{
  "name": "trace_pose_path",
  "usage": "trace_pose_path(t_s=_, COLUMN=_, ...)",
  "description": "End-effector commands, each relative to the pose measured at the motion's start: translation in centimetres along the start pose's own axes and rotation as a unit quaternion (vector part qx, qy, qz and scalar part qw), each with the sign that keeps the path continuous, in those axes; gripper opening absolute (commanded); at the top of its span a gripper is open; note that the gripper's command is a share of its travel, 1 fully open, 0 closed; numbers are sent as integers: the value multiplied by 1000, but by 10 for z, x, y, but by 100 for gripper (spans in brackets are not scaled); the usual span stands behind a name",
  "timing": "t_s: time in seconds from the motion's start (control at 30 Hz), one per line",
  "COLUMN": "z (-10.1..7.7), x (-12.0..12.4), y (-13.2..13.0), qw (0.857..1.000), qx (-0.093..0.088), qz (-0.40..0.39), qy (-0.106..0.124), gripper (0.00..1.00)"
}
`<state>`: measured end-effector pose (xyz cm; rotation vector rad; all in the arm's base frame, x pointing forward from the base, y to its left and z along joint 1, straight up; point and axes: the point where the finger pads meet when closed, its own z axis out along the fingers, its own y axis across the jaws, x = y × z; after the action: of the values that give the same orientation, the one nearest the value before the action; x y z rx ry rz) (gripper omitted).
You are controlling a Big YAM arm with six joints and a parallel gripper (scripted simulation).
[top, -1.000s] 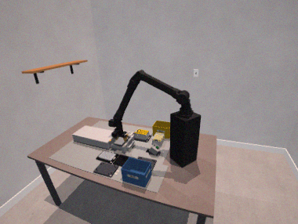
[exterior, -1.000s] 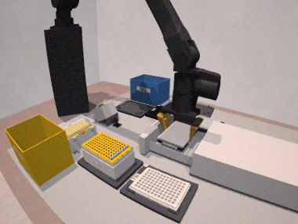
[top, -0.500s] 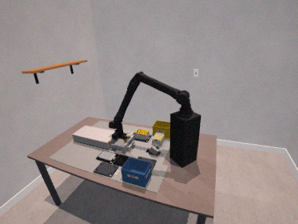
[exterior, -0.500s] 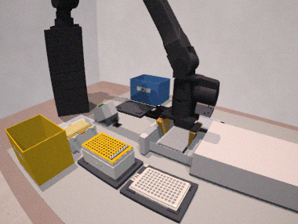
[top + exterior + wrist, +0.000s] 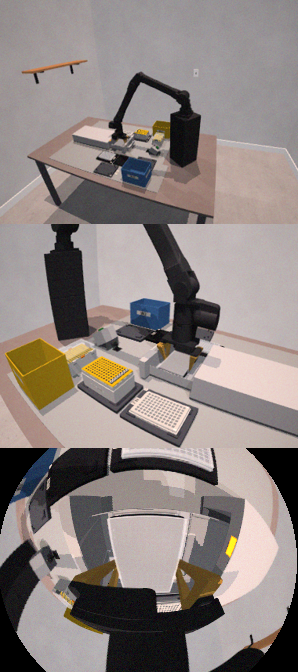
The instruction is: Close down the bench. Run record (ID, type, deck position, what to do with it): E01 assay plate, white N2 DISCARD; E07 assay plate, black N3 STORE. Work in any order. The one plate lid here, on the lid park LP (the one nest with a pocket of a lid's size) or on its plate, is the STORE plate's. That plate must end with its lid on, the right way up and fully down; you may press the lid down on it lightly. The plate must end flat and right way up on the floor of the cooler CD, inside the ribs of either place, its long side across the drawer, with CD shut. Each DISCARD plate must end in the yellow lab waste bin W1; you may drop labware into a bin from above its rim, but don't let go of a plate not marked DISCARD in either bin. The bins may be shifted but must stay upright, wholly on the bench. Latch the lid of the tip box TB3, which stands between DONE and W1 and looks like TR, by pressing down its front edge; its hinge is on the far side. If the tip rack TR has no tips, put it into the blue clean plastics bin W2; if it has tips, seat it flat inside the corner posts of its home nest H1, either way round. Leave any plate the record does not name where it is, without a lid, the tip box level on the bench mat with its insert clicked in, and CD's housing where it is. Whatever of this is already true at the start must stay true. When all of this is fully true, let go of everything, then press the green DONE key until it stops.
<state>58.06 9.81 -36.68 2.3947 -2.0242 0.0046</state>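
— Gripper condition?
— Gripper fingers clamp the lidded plate by its sides, at frame centre.
— Plate location?
— Inside the open cooler drawer, left of the housing.

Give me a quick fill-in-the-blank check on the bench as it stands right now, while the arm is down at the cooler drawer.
1. The gripper is shut on a lidded plate inside the open ____.
2. The white plate sits on a dark nest, and it has no ____ on it.
3. The tip rack beside the yellow bin has a ____ top.

Missing words: drawer; lid; yellow
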Motion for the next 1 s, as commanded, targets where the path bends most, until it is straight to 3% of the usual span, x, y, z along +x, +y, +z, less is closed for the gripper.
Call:
trace_pose_path(t_s=0.0, z=-22, x=-1, y=-37, qw=999, qx=35, qz=-8, qy=-2, gripper=0)
trace_pose_path(t_s=0.7, z=-28, x=-1, y=-42, qw=999, qx=43, qz=-8, qy=-2, gripper=0)
trace_pose_path(t_s=0.97, z=-26, x=-1, y=-37, qw=999, qx=38, qz=-8, qy=-2, gripper=0)
